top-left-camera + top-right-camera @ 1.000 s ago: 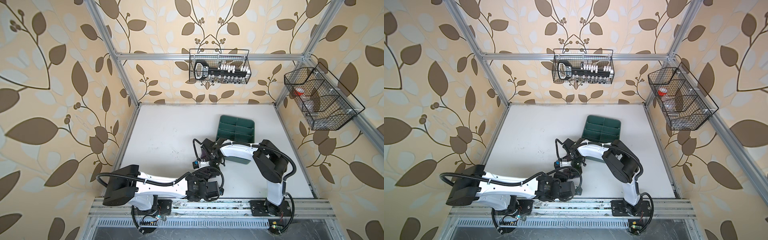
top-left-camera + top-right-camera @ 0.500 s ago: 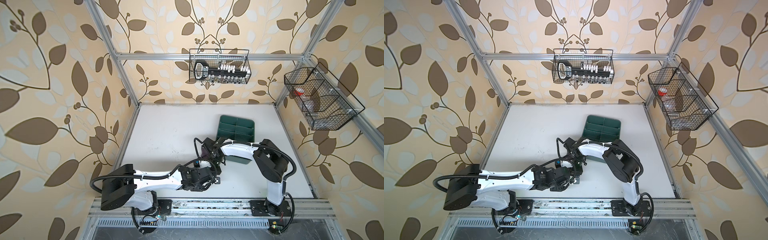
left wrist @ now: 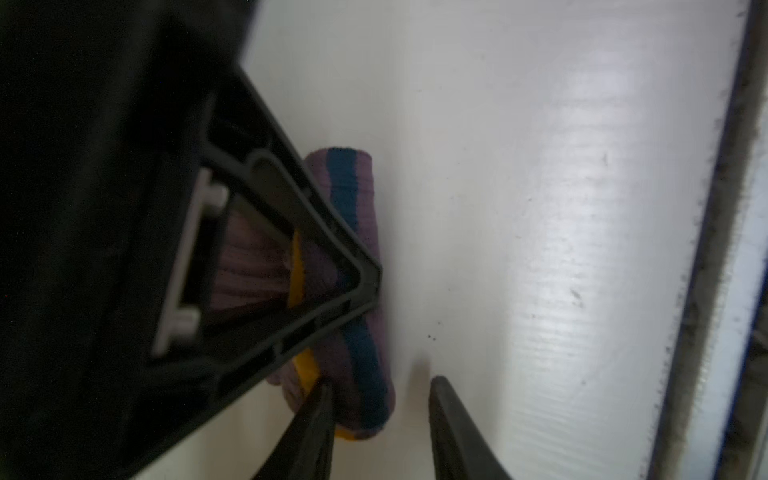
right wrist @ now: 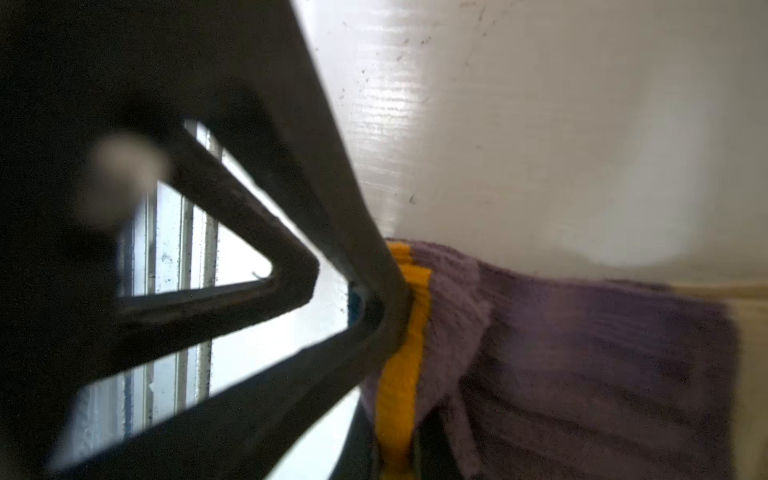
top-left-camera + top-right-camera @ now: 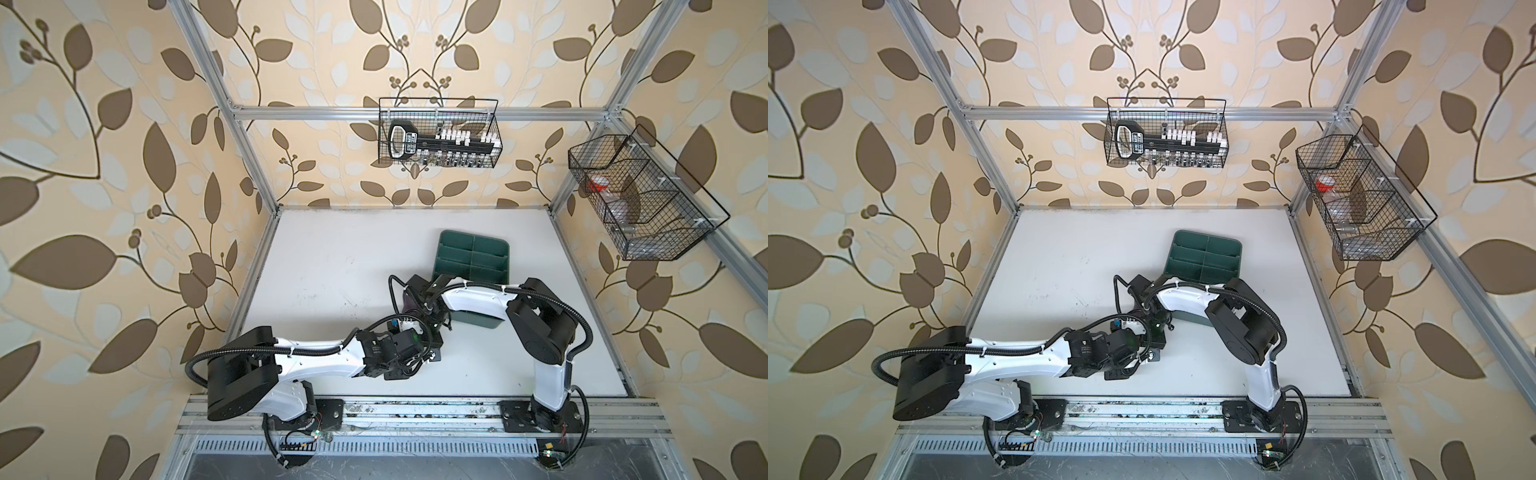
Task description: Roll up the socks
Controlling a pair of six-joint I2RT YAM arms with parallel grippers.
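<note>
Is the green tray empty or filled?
Empty where visible: the tray shows bare compartments in both top views; the right arm hides its near end.

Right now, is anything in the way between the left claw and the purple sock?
No, nothing. The left claw is open around the striped end of the purple sock. The right claw pinches the sock right beside it, not in between.

Crowded middle, open table to the left and far side

Both claws meet at the purple sock (image 3: 357,199): the right claw (image 4: 395,449) pinches its yellow stripe, while the left claw (image 3: 382,384) stands parted, one fingertip against the cuff end and the other over bare table (image 5: 332,257). The green tray (image 5: 473,253) lies just behind the right arm (image 5: 478,299) and closes that side. In both top views the table's left half and far strip give free passage.
</note>
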